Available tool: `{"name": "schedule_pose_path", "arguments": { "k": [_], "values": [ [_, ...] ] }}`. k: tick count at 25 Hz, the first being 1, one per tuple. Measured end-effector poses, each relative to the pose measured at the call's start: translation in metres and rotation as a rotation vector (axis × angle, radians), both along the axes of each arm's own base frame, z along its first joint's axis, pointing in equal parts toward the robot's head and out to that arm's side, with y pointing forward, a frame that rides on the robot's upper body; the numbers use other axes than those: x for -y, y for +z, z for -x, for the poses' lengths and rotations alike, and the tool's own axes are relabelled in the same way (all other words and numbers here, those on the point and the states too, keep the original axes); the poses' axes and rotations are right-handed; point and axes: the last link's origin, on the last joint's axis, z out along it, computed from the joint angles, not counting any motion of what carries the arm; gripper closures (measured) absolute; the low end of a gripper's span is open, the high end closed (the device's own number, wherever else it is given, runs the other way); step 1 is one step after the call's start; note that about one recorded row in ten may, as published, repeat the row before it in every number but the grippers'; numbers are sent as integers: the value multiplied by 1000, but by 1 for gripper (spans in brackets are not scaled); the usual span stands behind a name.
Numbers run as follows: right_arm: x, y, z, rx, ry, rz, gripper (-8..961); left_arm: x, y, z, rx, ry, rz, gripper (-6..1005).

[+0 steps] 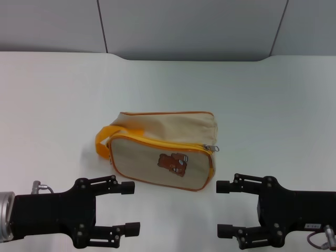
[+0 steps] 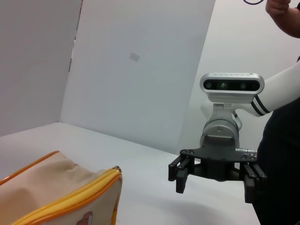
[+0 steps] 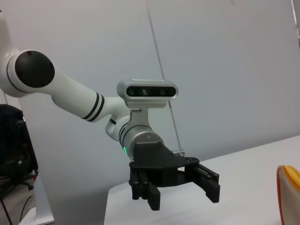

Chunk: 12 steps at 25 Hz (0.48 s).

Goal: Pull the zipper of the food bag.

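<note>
The food bag (image 1: 163, 149) is a beige pouch with orange piping and a brown bear print, lying mid-table. Its orange loop handle (image 1: 105, 137) points left. The silver zipper pull (image 1: 211, 148) sits at the bag's right end on the orange zip line. My left gripper (image 1: 127, 208) is open near the front edge, left of and below the bag. My right gripper (image 1: 223, 207) is open, right of and below it. Neither touches the bag. The left wrist view shows the bag's corner (image 2: 61, 187) and the right gripper (image 2: 216, 177). The right wrist view shows the left gripper (image 3: 180, 190) and the bag's edge (image 3: 289, 190).
The white table (image 1: 262, 105) spreads around the bag. A grey wall (image 1: 184, 26) stands behind the far edge. A person's dark clothing shows at the side of the left wrist view (image 2: 281, 164).
</note>
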Motion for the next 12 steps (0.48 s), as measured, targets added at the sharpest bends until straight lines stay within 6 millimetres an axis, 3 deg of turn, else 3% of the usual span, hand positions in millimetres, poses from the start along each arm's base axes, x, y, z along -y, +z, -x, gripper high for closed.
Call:
{"name": "schedule_pose_path", "arguments": {
  "k": [12],
  "values": [
    [-1,0,1,-3,0,-4,123,-1,0,0,-3,-7,-5,175]
  ]
}}
